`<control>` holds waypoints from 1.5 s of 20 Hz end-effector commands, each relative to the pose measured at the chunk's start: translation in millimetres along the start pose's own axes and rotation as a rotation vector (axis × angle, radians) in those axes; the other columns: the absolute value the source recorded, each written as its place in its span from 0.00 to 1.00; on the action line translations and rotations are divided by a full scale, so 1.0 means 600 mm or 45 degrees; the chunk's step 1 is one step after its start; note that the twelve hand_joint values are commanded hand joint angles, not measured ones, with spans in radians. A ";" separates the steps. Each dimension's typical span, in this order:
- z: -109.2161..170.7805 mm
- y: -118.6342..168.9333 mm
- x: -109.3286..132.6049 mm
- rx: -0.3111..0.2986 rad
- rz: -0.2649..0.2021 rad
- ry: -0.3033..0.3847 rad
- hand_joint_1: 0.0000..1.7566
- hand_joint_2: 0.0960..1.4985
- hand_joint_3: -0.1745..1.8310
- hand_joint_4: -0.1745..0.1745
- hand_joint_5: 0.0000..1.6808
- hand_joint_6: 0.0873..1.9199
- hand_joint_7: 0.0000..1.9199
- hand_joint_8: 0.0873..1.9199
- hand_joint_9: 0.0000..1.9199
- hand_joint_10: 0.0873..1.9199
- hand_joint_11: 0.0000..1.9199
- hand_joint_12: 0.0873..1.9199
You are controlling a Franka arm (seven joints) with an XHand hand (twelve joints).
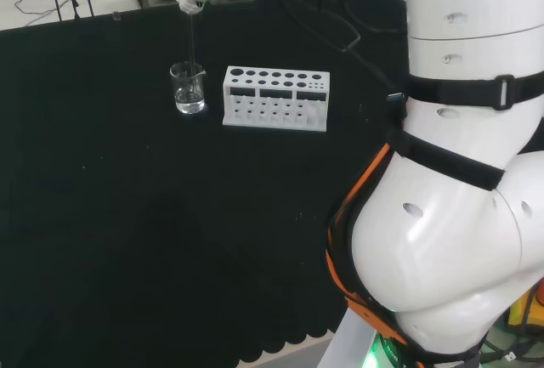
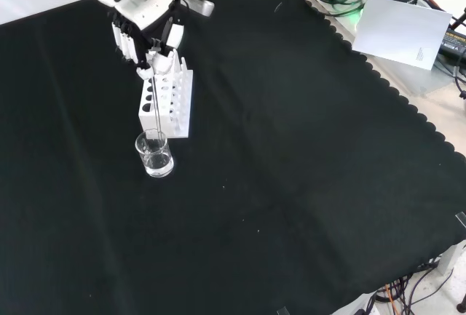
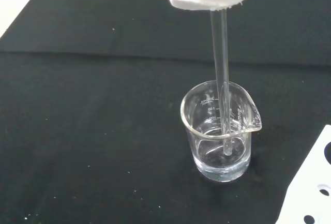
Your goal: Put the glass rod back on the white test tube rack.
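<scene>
Hand (image 2: pixel 149 35) pinches the glass rod (image 3: pixel 221 79) at its top end, rod upright, tip down inside the small glass beaker (image 3: pixel 221 131), apparently in a little clear liquid. White test tube rack (image 1: pixel 275 98) just beside. Risk: moving sideways before the tip clears the rim tips the beaker.

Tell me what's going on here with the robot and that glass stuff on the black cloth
The robot's hand is pinching a glass rod by its top and holding it upright, with the lower end dipped inside a small clear beaker. The beaker appears to hold a little clear liquid. The white test tube rack stands right beside the beaker, its holes apparently empty. The rod is not yet on the rack.
</scene>
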State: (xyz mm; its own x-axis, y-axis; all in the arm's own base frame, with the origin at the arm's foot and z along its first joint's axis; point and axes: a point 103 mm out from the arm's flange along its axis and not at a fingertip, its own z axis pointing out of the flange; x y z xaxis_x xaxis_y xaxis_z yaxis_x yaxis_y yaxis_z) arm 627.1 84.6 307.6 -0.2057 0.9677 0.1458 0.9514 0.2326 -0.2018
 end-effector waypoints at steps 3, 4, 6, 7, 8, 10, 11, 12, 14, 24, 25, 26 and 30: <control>-0.014 -0.007 0.016 -0.044 -0.033 -0.004 0.74 0.66 0.10 0.00 0.78 0.00 0.61 0.51 0.90 0.30 0.63 0.38; -0.017 -0.008 0.016 -0.052 -0.031 0.001 0.74 0.66 0.10 0.00 0.78 0.00 0.61 0.51 0.90 0.30 0.63 0.38; -0.024 -0.010 0.015 -0.064 -0.024 0.001 0.74 0.66 0.10 0.00 0.78 0.00 0.61 0.51 0.90 0.30 0.63 0.38; -0.027 -0.012 0.015 -0.076 -0.020 0.000 0.74 0.66 0.10 0.00 0.78 0.00 0.61 0.51 0.90 0.30 0.63 0.38; -0.031 -0.013 0.015 -0.087 -0.016 0.003 0.74 0.66 0.10 0.00 0.78 0.00 0.61 0.51 0.90 0.30 0.63 0.38; -0.040 -0.016 0.015 -0.099 -0.013 0.009 0.74 0.66 0.10 0.00 0.78 0.00 0.61 0.51 0.90 0.30 0.63 0.38; -0.044 -0.018 0.016 -0.102 -0.014 0.009 0.74 0.66 0.10 0.00 0.78 0.00 0.61 0.51 0.90 0.30 0.63 0.38; -0.048 -0.020 0.016 -0.105 -0.014 0.013 0.74 0.66 0.10 0.00 0.78 0.00 0.61 0.51 0.90 0.30 0.63 0.38; -0.056 -0.024 0.015 -0.109 -0.014 0.018 0.74 0.66 0.10 0.00 0.78 0.00 0.61 0.51 0.90 0.30 0.63 0.38; -0.088 -0.031 -0.007 -0.139 0.021 0.030 0.74 0.66 0.10 0.00 0.78 0.00 0.60 0.52 0.90 0.30 0.63 0.38; -0.098 -0.036 -0.013 -0.143 0.027 0.030 0.74 0.66 0.10 0.00 0.78 0.00 0.60 0.52 0.90 0.30 0.63 0.38; -0.107 -0.041 -0.018 -0.149 0.035 0.029 0.74 0.66 0.10 0.00 0.78 0.00 0.60 0.52 0.90 0.30 0.63 0.38; -0.128 -0.056 -0.035 -0.163 0.064 0.031 0.74 0.66 0.10 0.00 0.78 0.00 0.60 0.52 0.90 0.30 0.63 0.38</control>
State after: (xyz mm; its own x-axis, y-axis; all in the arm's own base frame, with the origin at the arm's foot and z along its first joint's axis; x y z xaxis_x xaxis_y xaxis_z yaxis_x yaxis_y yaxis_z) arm 620.9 65.9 371.0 -0.1787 0.9708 0.1598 0.9765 0.1949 -0.0917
